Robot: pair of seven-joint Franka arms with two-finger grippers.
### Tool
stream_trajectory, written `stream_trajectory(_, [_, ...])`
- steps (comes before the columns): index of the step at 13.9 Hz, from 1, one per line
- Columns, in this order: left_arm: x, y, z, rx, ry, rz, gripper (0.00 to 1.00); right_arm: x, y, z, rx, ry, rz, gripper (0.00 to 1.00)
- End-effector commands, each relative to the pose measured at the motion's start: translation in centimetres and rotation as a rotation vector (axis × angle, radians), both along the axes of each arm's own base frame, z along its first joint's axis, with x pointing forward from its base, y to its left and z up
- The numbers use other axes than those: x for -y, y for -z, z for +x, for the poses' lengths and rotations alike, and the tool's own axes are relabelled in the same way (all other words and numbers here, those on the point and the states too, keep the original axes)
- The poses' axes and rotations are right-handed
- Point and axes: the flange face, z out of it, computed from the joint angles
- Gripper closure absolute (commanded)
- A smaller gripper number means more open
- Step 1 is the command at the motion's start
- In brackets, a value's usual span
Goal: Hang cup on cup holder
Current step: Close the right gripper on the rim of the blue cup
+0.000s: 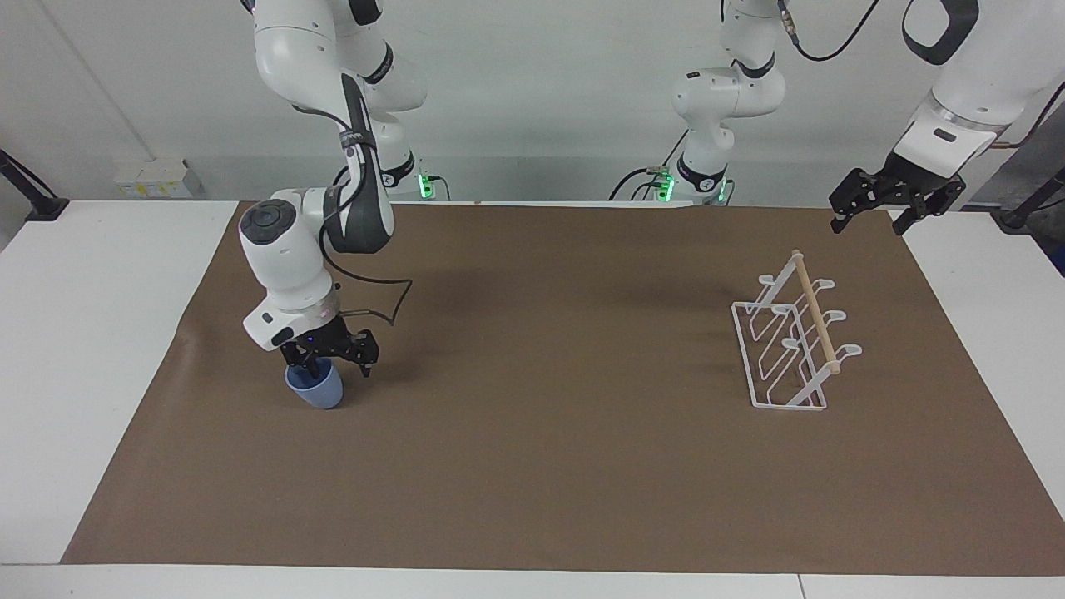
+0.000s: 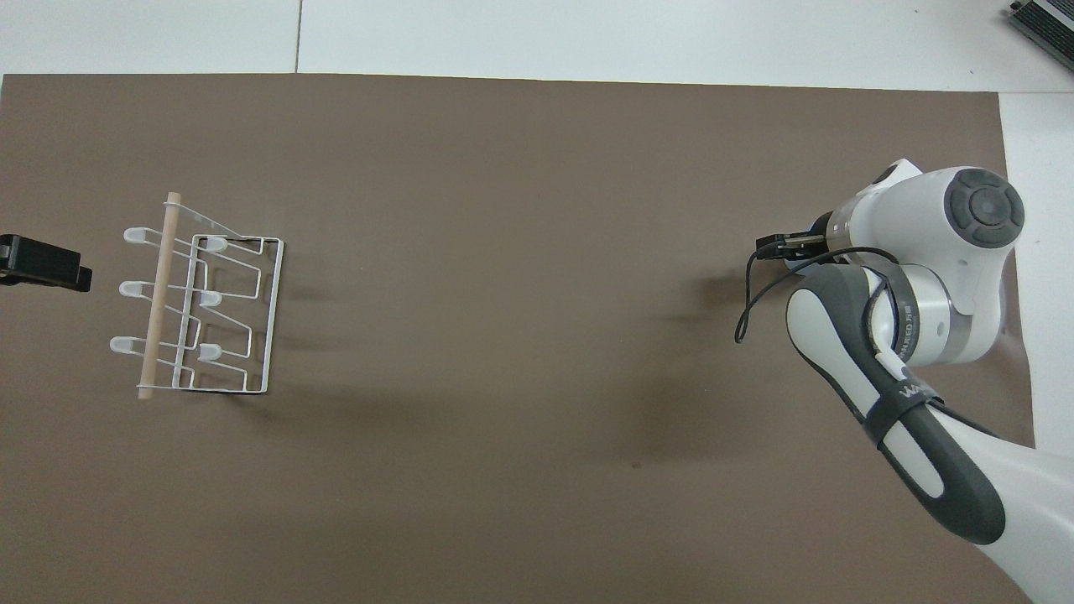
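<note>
Early days: the small light-blue plastic cup (image 1: 315,390) sits on the worktop's right-arm end, right tool (image 1: 326,359) at its rim, grip unclear. The white wire cup holder (image 1: 791,344) is empty; left tool (image 1: 895,198) waits, spread.

From overhead we saw the cup (image 1: 314,391) hidden beneath the right arm's wrist; the left hand (image 2: 42,262) was cut off by the edge.
</note>
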Motion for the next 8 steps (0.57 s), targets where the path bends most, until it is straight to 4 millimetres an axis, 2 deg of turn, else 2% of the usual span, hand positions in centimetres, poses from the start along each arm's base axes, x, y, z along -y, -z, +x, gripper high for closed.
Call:
stream_trajectory(1, [-0.38,-0.38,-0.7,-0.003,-0.005,0.017,0.0,0.1,-0.03,-0.2,0.015,-0.027,0.007,0.4])
stream_trajectory(3, [-0.38,-0.38,-0.7,-0.003,-0.005,0.017,0.0,0.1,0.04,-0.24,0.014,-0.053,0.003,0.41])
stream_trajectory(4, [-0.38,-0.38,-0.7,-0.003,-0.005,0.017,0.0,0.29,0.11,-0.28,0.013,-0.081,-0.002,0.47])
stream_trajectory(6, [-0.38,-0.38,-0.7,-0.003,-0.005,0.017,0.0,0.29,0.19,-0.3,0.016,-0.11,-0.007,0.61])
stream_trajectory(8, [-0.38,-0.38,-0.7,-0.003,-0.005,0.017,0.0,0.77,0.1,-0.19,0.03,-0.106,-0.008,0.8])
